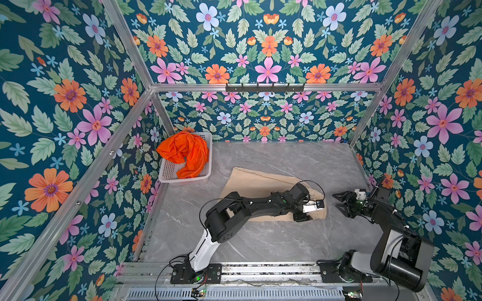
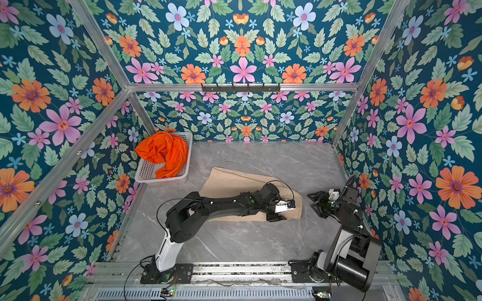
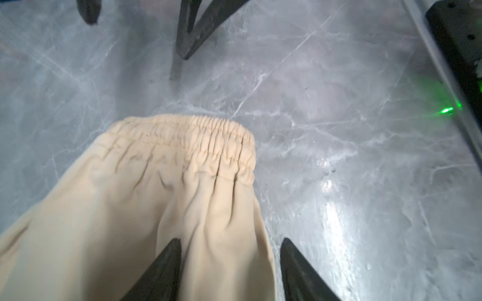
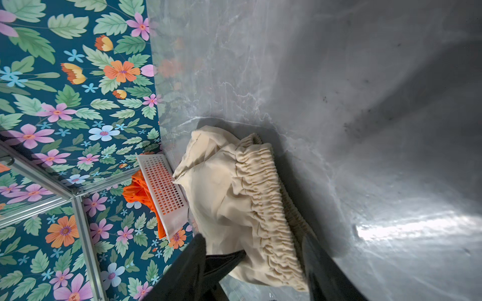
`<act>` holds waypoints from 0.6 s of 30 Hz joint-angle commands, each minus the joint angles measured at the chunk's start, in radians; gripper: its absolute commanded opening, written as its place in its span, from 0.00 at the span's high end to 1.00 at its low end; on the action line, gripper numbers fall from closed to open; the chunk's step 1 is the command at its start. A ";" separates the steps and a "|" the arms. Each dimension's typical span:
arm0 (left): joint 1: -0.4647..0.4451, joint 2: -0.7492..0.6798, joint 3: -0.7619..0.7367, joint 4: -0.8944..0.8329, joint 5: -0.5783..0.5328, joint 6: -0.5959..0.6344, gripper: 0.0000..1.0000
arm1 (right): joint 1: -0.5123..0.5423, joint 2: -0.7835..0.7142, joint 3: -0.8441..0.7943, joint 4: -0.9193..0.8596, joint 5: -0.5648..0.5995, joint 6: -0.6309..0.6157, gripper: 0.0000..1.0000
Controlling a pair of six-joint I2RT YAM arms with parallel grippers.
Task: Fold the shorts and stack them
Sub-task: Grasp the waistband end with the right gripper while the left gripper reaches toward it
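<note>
beige shorts (image 1: pixel 258 179) laid flat mid-table (image 1: pixel 273 239), waistband end turned toward right arm | orange shorts (image 1: pixel 182 151) bunched in white basket (image 1: pixel 187 181), far-left corner | left gripper (image 3: pixel 231 241) positioned over waistband-end edge, fingers spread, nothing pinched | right gripper (image 1: pixel 335 200) positioned just beside waistband, fingers spread, empty

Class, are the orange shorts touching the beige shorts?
Apart. In both top views the orange shorts lie in the white basket, and bare table separates it from the beige shorts.

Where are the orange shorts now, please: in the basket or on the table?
In the basket: the orange shorts lie crumpled and unfolded inside the white basket, spilling over its rim.
</note>
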State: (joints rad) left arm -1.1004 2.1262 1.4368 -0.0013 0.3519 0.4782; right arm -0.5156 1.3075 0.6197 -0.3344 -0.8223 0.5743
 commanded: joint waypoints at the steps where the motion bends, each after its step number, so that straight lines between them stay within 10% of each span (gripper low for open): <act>1: 0.000 0.007 -0.017 0.007 -0.033 0.026 0.38 | 0.001 0.050 0.017 -0.033 0.020 -0.055 0.40; 14: 0.002 0.013 -0.107 0.068 -0.052 -0.004 0.40 | 0.181 0.339 0.131 0.098 0.029 -0.044 0.44; 18: 0.002 -0.001 -0.135 0.105 -0.047 -0.015 0.40 | 0.201 0.380 0.138 0.147 0.006 -0.035 0.61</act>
State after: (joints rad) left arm -1.1007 2.1330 1.3159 0.1062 0.3122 0.4728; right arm -0.3248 1.6699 0.7513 -0.2321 -0.8021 0.5255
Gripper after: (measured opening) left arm 0.605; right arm 0.422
